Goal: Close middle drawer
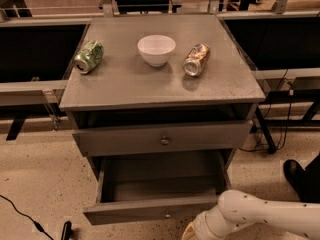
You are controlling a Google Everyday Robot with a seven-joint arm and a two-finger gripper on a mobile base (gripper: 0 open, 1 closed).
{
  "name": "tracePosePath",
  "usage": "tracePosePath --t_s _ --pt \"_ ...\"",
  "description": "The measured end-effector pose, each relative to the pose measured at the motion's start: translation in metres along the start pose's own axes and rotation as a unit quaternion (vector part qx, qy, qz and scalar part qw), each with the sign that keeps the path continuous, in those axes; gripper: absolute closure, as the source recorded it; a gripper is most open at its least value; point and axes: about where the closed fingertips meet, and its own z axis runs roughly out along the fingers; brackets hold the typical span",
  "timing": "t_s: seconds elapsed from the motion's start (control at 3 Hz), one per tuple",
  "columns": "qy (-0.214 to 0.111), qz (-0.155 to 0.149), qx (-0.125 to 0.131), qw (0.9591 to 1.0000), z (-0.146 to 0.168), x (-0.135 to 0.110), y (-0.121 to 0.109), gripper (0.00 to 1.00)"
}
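Note:
The middle drawer (150, 211) is pulled far out below the taller top drawer (200, 136). It is a deep, empty grey box with a low front and a small brass knob (167, 215). My gripper (188, 232) is at the bottom edge of the view, just right of and below that knob, close to the drawer front. Most of it is cut off by the frame. My white arm (260, 216) reaches in from the lower right. The lowest drawer is hidden.
The top drawer stands slightly open, with its own knob (165, 140). On the cabinet top (125, 84) lie a green can (89, 56), a white bowl (156, 49) and a brown can (195, 59). A black cable (25, 215) runs on the floor at left, and a dark shoe (300, 176) is at right.

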Motion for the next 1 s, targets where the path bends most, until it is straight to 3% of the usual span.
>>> tracePosePath --t_s 0.33,1.0 --pt "0.011 -0.014 0.025 0.9995 0.014 0.02 -0.023 0.98" --pt "0.03 -0.022 0.032 0.9988 0.026 0.017 -0.021 1.0"
